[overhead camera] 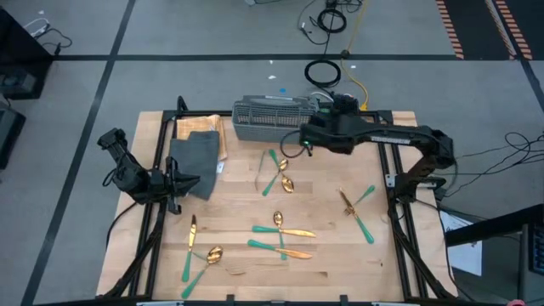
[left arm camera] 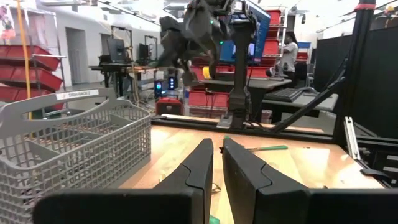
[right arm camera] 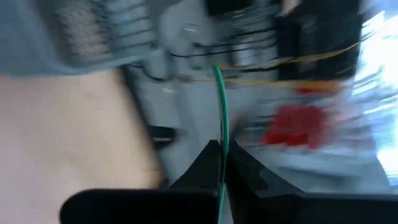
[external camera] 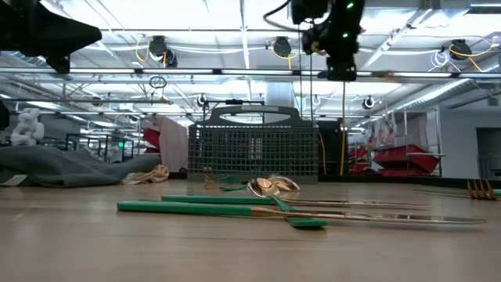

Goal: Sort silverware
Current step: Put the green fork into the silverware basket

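Several pieces of silverware with gold heads and teal handles lie flat on the wooden table: a group near the middle [overhead camera: 282, 240], three near the left [overhead camera: 201, 253], some below the basket [overhead camera: 277, 174] and some on the right [overhead camera: 357, 208]. My right gripper [overhead camera: 293, 146] hangs high up at the right end of the grey mesh basket [overhead camera: 272, 119], shut on one teal-handled piece [right arm camera: 219, 106]. My left gripper [overhead camera: 183, 180] waits at the table's left beside the dark grey cloth [overhead camera: 194, 161], its fingers [left arm camera: 205, 171] slightly apart and holding nothing. My right gripper pinches a slim teal handle [right arm camera: 221, 134] between its two fingers. The handle runs along the fingers and sticks out well past their tips. The piece is lifted clear of the table. Its gold head is hidden behind the fingers.
The mesh basket [external camera: 254, 153] stands at the table's far edge, with the cloth [external camera: 55, 166] and a tan sheet to its left. Black frame rails run along the table's left and right sides. Bare wood lies between the silverware groups.
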